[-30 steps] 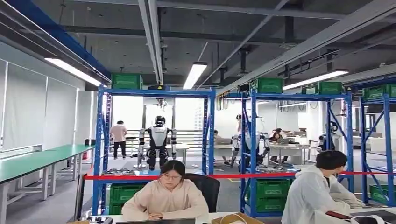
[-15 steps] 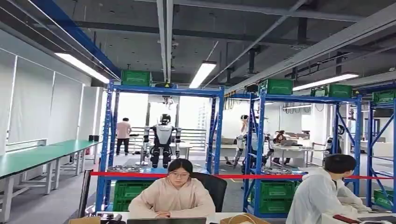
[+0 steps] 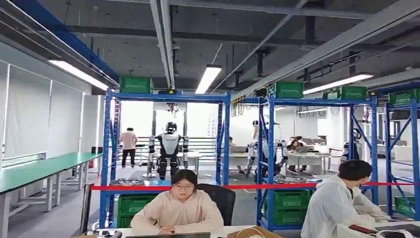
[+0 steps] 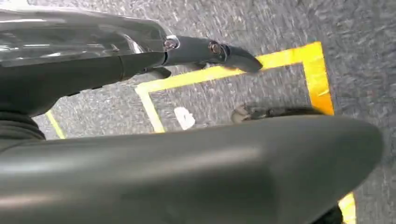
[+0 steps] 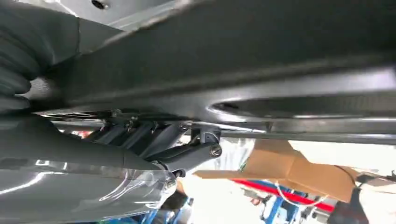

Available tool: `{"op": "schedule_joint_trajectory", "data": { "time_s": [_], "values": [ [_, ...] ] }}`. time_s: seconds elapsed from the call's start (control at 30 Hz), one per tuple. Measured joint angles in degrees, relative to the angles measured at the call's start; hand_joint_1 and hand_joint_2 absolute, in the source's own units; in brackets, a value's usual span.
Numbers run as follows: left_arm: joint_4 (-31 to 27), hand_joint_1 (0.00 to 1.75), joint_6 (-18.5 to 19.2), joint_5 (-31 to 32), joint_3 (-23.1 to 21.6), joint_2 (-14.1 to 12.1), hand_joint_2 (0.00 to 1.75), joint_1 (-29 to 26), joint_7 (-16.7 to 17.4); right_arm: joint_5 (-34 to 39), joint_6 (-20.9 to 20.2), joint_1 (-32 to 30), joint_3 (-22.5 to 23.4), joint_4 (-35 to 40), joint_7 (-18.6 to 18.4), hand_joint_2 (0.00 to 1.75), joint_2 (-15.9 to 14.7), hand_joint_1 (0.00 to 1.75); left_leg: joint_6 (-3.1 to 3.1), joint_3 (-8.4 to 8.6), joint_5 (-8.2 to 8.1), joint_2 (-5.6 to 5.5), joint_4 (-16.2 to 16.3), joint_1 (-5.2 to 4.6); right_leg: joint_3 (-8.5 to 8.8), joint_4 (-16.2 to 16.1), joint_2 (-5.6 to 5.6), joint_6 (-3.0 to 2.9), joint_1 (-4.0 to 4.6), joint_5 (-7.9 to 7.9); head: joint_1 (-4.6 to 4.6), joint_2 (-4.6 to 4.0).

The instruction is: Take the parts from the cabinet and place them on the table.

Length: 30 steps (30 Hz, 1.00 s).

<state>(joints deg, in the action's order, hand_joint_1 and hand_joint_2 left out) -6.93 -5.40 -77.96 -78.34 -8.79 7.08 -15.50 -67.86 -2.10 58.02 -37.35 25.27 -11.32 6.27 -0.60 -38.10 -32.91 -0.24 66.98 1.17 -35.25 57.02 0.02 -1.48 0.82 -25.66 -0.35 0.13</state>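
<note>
Two robot hands, both hanging low. Left robot hand [image 4: 187, 163] over grey floor [image 4: 364, 28] crossed by yellow tape lines [image 4: 317, 74]: thick thumb near the lens, one dark finger [image 4: 233, 55] stretched out straight and apart from it, nothing held. Right robot hand [image 5: 140, 154] with dark fingers [image 5: 187, 156] bunched under the silver cover, a cardboard box [image 5: 289, 170] beyond; spread or pressed together, cannot tell.

Against half a second ago, whole head view slid a little to the left, so camera swing, not movement of things; framing back close to that of a second ago. Rack, tape and seated people unchanged relative to one another.

Ahead in the head view, blue rack [image 3: 106, 148] well apart from both hands, behind a red barrier tape [image 3: 247, 187]. Metal parts [image 3: 126, 182] lying on its middle shelf, green crates [image 3: 131, 204] below. Nearer, a person in beige [image 3: 176, 210] seated at a white surface [image 3: 223, 231], a second person in white [image 3: 337, 208] to the right. Through the rack, another humanoid robot [image 3: 169, 148] standing.
</note>
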Motion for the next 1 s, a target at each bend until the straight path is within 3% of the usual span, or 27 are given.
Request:
{"op": "schedule_joint_trajectory", "data": {
  "time_s": [0.03,0.07,0.1,0.13,0.2,0.23,0.27,0.3,0.37,0.4,0.47,0.53,0.57,0.6,0.67,0.73,0.77,0.9,0.93,0.97,1.0],
  "values": [
    [0.0,0.00,-0.2,0.0,-0.2,-0.3,1.75,-0.1,-0.6,0.5,-0.5,-0.4,0.5,-0.3,0.7,1.75,0.1,1.75,-0.14,-2.42,-1.95,0.00,4.9,0.00,0.05,0.0,0.00,-0.10,0.08,-0.07,0.00,0.00],
    [0.0,0.00,-0.3,0.1,-0.3,-0.3,1.75,-0.2,-1.0,0.8,-0.8,-0.8,0.7,-0.5,1.0,1.75,0.1,1.75,-0.28,-4.20,-2.80,0.00,8.1,-0.01,0.03,0.1,0.00,-0.11,0.09,-0.10,0.02,0.00],
    [0.0,0.00,-0.5,0.1,-0.4,-0.4,1.75,-0.3,-1.4,1.1,-1.1,-1.2,0.9,-0.6,1.4,0.00,0.1,0.00,-0.40,-4.77,-2.27,0.01,8.9,0.01,0.05,0.1,0.03,-0.08,0.08,-0.13,0.02,0.00],
    [0.0,0.00,-0.5,0.0,-0.5,-0.5,1.75,-0.3,-1.7,1.4,-1.4,-1.4,1.1,-0.7,1.9,0.00,0.1,0.00,-0.56,-4.07,-0.50,0.02,6.9,0.09,0.06,0.3,0.07,-0.02,0.00,-0.24,0.02,0.00],
    [0.0,0.00,-0.5,0.0,-0.7,-0.8,1.75,-0.3,-2.3,1.8,-1.6,-1.6,1.6,-0.7,2.5,0.00,0.3,0.00,-0.80,0.23,5.00,0.04,-2.5,0.34,0.06,1.0,0.22,0.40,-0.26,-0.79,0.02,0.00],
    [0.0,0.00,-0.6,0.0,-0.7,-0.8,1.75,-0.2,-2.6,2.0,-1.8,-1.6,1.8,-0.7,2.8,0.00,0.3,0.00,-0.91,1.77,5.88,0.06,-6.0,0.51,-0.08,1.6,0.24,0.68,-0.27,-1.19,0.02,0.00],
    [0.0,0.00,-0.6,-0.1,-0.8,-0.8,1.75,-0.1,-2.8,2.2,-2.0,-1.5,2.0,-0.7,3.1,0.00,0.3,0.00,-0.76,2.29,5.25,0.04,-6.7,0.23,-0.52,2.2,0.37,0.99,0.24,-1.42,0.04,0.00],
    [0.0,0.00,-0.6,-0.2,-0.8,-0.8,1.75,0.0,-2.9,2.4,-2.1,-1.7,2.1,-0.7,3.3,0.00,0.4,0.00,-0.15,2.07,5.23,-0.04,-6.5,0.26,-0.70,2.2,0.42,1.10,0.17,-1.35,-0.07,0.00],
    [0.0,0.00,-0.6,-0.2,-0.9,-0.9,1.75,-0.2,-3.0,2.8,-2.3,-2.0,2.2,-0.7,3.7,0.00,0.4,0.00,0.26,2.00,5.30,-0.10,-6.5,-0.07,-0.61,2.2,0.36,1.31,0.00,-1.22,-0.07,0.00],
    [0.0,0.00,-0.6,-0.3,-0.9,-0.9,0.00,-0.2,-3.2,2.9,-2.3,-2.1,2.3,-0.7,3.9,0.00,0.4,0.00,0.69,2.09,5.48,-0.08,-6.7,0.23,-0.69,2.3,0.37,1.53,-0.02,-1.46,-0.07,0.00],
    [0.0,0.00,-0.5,-0.5,-1.0,-1.0,0.00,-0.1,-3.6,3.3,-2.3,-2.1,2.4,-0.5,4.5,0.00,0.4,0.00,1.21,2.21,5.51,-0.06,-6.7,0.34,-1.69,5.3,0.24,2.30,-0.21,-3.84,-0.07,0.00],
    [0.0,0.00,-0.5,-0.7,-1.1,-1.0,0.00,-0.1,-3.8,3.7,-2.4,-2.3,2.4,-0.5,4.9,0.00,0.4,0.00,1.32,2.22,5.49,-0.04,-6.7,0.30,-5.94,14.8,0.23,2.78,-0.57,-8.37,-0.07,0.00],
    [0.0,0.00,-0.4,-0.7,-1.1,-1.1,0.00,-0.1,-3.8,3.8,-2.4,-2.6,2.4,-0.5,5.1,0.00,0.4,0.00,1.35,2.21,5.47,-0.04,-6.7,0.30,-7.76,18.6,0.23,2.85,-0.62,-9.62,-0.07,0.00],
    [0.0,0.00,-0.4,-0.7,-1.2,-1.1,0.00,-0.1,-3.8,4.0,-2.4,-2.9,2.4,-0.5,5.4,0.00,0.4,0.00,1.36,2.24,5.46,-0.05,-6.7,0.30,-8.69,20.4,0.24,2.89,-0.70,-9.59,-0.07,0.00],
    [0.0,0.00,-0.4,-0.7,-1.2,-1.2,0.00,-0.1,-3.8,4.3,-2.3,-3.1,2.4,-0.4,5.6,0.00,0.4,0.00,1.43,2.29,5.41,-0.12,-6.7,0.28,-7.17,16.9,0.26,2.78,-0.75,-6.67,-0.07,0.00],
    [0.0,0.00,-0.4,-0.8,-1.2,-1.3,0.00,-0.1,-3.9,4.5,-2.2,-2.9,2.4,0.3,6.1,0.00,0.5,0.00,1.34,2.51,5.35,-0.19,-6.7,0.28,-1.81,5.6,0.26,2.03,-0.65,-1.12,-0.07,0.00],
    [0.0,0.00,-0.4,-0.9,-1.2,-1.3,0.00,-0.1,-3.9,4.8,-2.2,-2.7,2.4,0.6,6.5,0.00,0.5,0.00,1.22,2.41,5.31,-0.15,-6.8,0.22,-0.47,3.1,0.31,1.89,-0.43,-1.42,-0.05,0.00],
    [0.0,0.00,-0.4,-1.2,-1.3,-1.3,0.00,-0.3,-3.9,6.3,-2.3,-2.9,2.4,1.6,8.3,0.00,0.7,0.00,-0.05,2.42,5.67,-0.15,-7.4,0.42,-0.31,1.9,0.33,1.07,0.16,-1.47,-0.09,0.00],
    [0.0,0.00,-0.4,-1.3,-1.3,-1.3,0.00,-0.3,-4.0,6.8,-2.5,-2.8,2.4,2.2,8.9,0.00,0.8,0.00,-0.29,2.36,5.16,-0.09,-7.2,0.49,0.18,0.9,0.12,0.51,-0.39,-0.92,-0.07,0.00],
    [0.0,0.00,-0.4,-1.5,-1.4,-1.4,0.00,-0.4,-4.2,7.7,-3.0,-2.7,2.4,2.7,9.7,0.00,0.9,0.00,-0.27,2.14,4.35,-0.03,-6.5,0.37,0.29,0.7,0.12,0.27,-0.33,-0.80,-0.07,0.00],
    [0.0,0.00,-0.4,-1.9,-1.4,-1.4,0.00,-0.4,-4.3,9.1,-4.0,-2.4,2.4,3.2,11.2,0.00,0.9,0.00,-0.21,0.68,2.03,-0.05,-3.0,0.33,0.28,0.7,0.10,0.11,-0.33,-0.79,-0.07,0.00]
  ]
}}
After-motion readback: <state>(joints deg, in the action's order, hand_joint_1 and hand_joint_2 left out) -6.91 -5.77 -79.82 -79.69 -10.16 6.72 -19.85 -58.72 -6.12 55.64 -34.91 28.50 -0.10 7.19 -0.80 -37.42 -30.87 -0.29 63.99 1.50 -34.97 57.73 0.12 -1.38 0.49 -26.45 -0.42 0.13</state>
